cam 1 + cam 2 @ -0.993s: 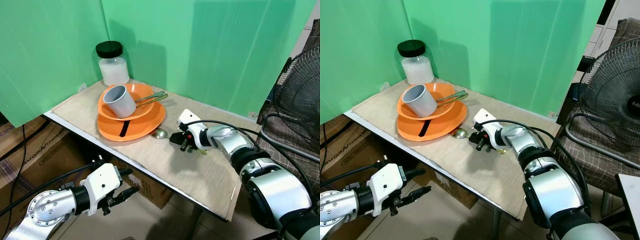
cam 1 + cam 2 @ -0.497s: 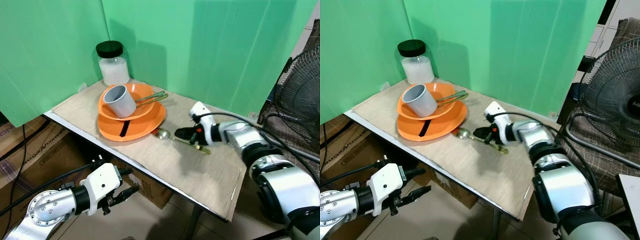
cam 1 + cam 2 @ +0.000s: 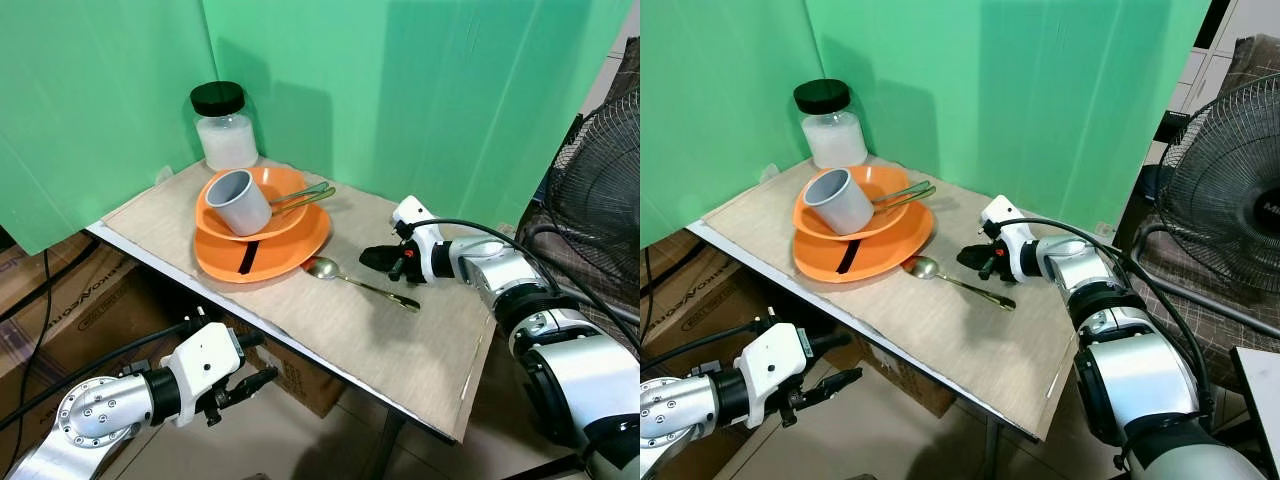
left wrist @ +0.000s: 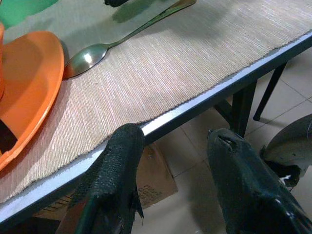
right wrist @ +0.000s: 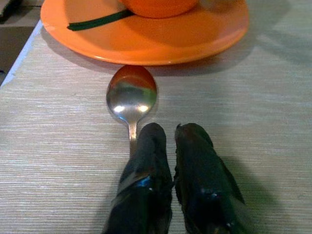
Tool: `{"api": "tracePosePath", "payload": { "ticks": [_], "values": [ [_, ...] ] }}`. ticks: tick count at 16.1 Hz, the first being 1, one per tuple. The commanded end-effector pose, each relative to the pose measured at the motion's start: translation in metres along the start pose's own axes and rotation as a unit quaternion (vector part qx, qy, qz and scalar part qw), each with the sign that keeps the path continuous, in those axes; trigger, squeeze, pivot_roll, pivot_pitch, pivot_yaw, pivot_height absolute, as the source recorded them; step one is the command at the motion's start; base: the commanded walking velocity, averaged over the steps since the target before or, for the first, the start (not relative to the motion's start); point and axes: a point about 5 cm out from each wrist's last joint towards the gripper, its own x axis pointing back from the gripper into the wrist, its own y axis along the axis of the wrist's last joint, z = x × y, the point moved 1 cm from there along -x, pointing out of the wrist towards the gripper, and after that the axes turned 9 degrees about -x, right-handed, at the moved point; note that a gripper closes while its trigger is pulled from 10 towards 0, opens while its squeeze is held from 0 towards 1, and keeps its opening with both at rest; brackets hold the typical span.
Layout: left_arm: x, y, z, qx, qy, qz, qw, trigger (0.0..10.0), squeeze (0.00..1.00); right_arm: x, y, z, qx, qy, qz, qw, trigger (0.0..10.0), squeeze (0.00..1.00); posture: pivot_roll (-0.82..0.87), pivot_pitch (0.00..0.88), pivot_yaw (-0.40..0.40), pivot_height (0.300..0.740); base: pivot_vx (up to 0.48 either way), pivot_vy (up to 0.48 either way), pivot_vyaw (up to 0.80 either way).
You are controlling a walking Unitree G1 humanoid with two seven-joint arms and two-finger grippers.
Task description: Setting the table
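A gold spoon lies flat on the beige table mat, its bowl next to the orange plate. On that plate stands an orange bowl holding a tipped grey cup and thin metal utensils. My right gripper hovers just above the mat beside the spoon's handle, shut and holding nothing. In the right wrist view its fingers point at the spoon's bowl. My left gripper hangs open out past the table's front edge.
A jar with a black lid and white contents stands at the back corner, against green screens. A fan and a chair stand to the right. Cardboard boxes sit under the table at the left.
My right gripper has drawn back to the right, off the spoon's handle. The spoon stays on the mat. The left arm has not moved.
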Motion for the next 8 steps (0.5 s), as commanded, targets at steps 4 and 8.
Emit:
{"api": "tracePosePath", "payload": {
  "ticks": [4, 8],
  "values": [
    [0.001, 0.001, 0.002, 0.0, 0.02, -0.001, 1.0, 10.0, 0.0, 0.014, -0.006, -0.006, -0.01, 0.018, 0.013, 1.0, 10.0, 1.0, -0.05, 0.0, 0.035, 0.74, 0.0, 0.0, 0.0],
    [0.021, -0.002, 0.011, 0.026, 0.087, -0.009, 0.996, 10.0, 0.0, 0.029, -0.014, -0.009, -0.02, 0.022, 0.017, 0.999, 10.0, 1.0, -0.05, 0.0, 0.021, 0.74, 0.0, 0.0, 0.0]
  ]
}}
